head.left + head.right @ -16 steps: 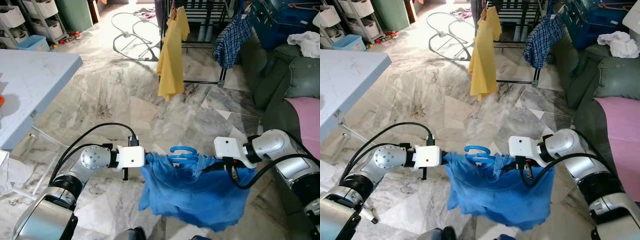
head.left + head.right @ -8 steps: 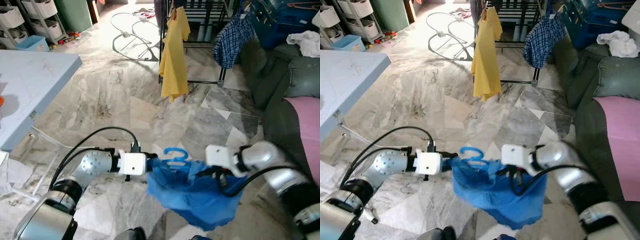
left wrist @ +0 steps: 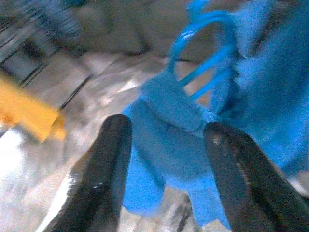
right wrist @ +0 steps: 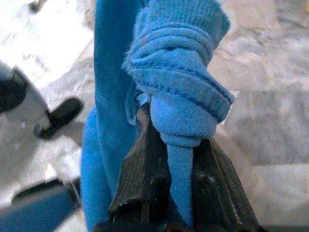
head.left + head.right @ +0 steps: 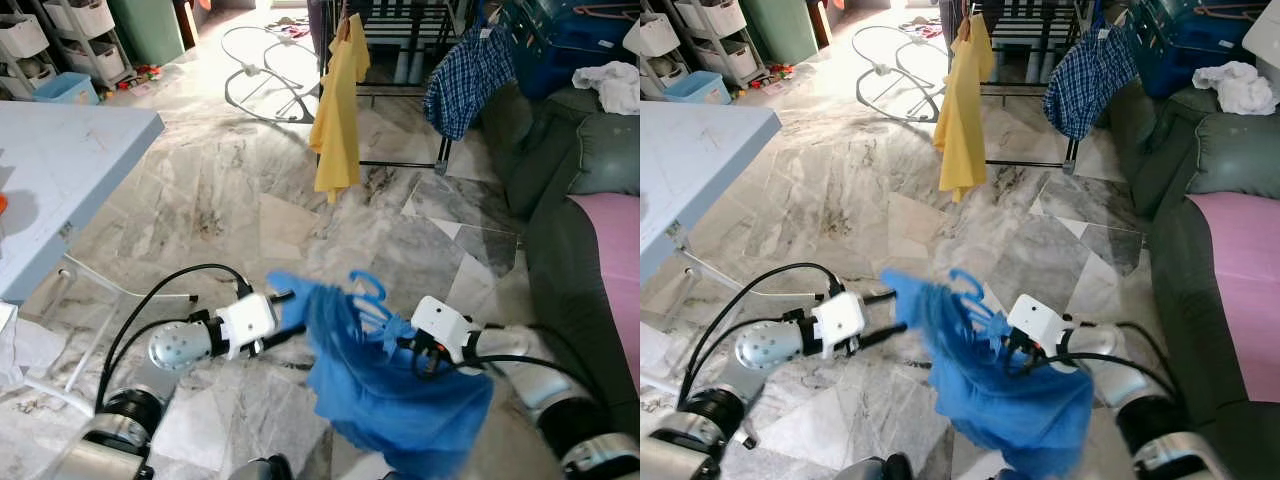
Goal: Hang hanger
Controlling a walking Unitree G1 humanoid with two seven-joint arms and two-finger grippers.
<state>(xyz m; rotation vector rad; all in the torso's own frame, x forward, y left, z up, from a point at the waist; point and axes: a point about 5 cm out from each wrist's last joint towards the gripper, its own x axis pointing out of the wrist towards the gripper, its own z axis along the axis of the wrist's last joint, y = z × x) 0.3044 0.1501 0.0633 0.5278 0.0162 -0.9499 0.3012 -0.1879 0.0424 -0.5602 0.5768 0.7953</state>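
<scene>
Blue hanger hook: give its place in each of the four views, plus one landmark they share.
Left eye view: blue hanger hook sticks up from the blue shirt, low centre.
Right eye view: hook above the shirt, centre.
Left wrist view: hook at the top, beyond the open left end effector.
Right wrist view: hook not seen; right end effector clamps shirt fabric.
Shared landmark: the blue shirt.

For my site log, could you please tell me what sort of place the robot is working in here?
Most likely a lived-in home, perhaps a living or laundry area: a drying rack with a yellow shirt and a plaid shirt hung on it, a grey-green sofa at the right, and a marble-tiled floor.
</scene>
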